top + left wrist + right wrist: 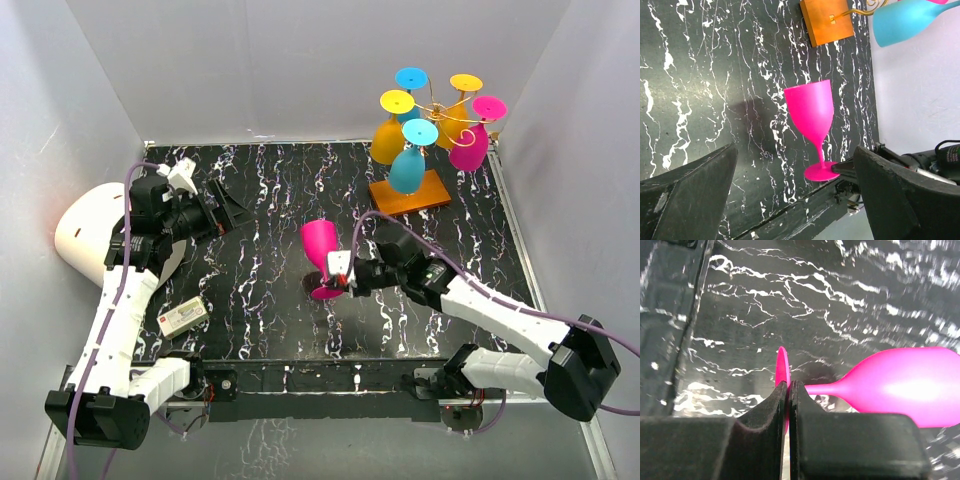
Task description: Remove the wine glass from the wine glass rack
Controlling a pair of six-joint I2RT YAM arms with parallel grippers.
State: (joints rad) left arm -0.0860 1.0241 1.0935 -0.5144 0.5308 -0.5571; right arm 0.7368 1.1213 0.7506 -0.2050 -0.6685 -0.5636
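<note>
A pink wine glass (322,255) is held above the black marbled table, near its middle. My right gripper (343,275) is shut on the rim of its round foot (782,375); its bowl (910,385) points away to the right in the right wrist view. The glass also shows in the left wrist view (812,112). The gold wire wine glass rack (452,108) on its orange base (412,193) stands at the back right, with several coloured glasses hanging from it. My left gripper (222,212) is open and empty at the left of the table.
A small white box (181,317) lies on the table at the near left. A white rounded object (85,230) sits beyond the table's left edge. Grey walls close the back and sides. The rack's base also shows in the left wrist view (826,22).
</note>
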